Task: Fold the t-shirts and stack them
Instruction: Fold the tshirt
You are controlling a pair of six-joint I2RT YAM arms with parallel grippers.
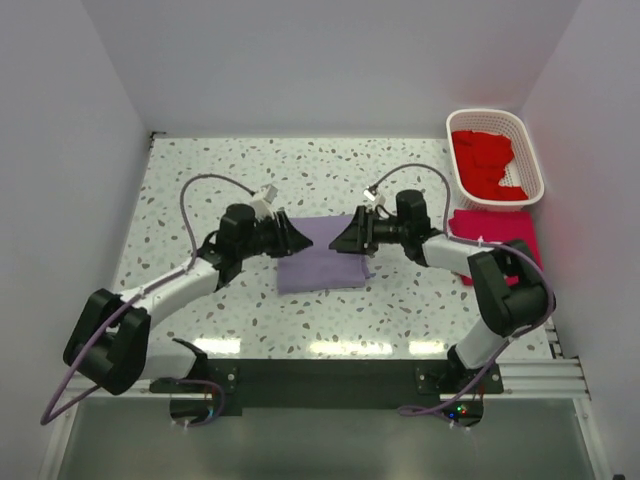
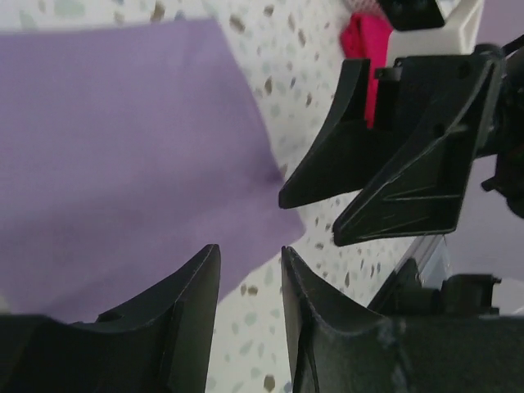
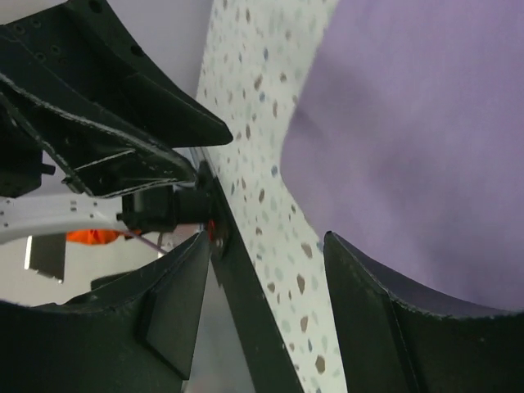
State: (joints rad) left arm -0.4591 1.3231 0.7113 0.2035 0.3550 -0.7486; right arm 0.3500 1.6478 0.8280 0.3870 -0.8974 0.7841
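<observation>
A folded purple t-shirt (image 1: 322, 256) lies flat in the middle of the speckled table; it also shows in the left wrist view (image 2: 123, 147) and the right wrist view (image 3: 417, 139). My left gripper (image 1: 298, 238) hovers over its left edge, open and empty, with a narrow gap between the fingers (image 2: 192, 295). My right gripper (image 1: 340, 238) hovers over its right edge, open and empty, facing the left one. A folded pink-red t-shirt (image 1: 497, 235) lies at the right. A white basket (image 1: 497, 158) at the back right holds red t-shirts (image 1: 487, 160).
White walls close in the table on the left, back and right. The metal rail with the arm bases (image 1: 330, 375) runs along the near edge. The right arm's cable (image 1: 415, 170) loops above the table.
</observation>
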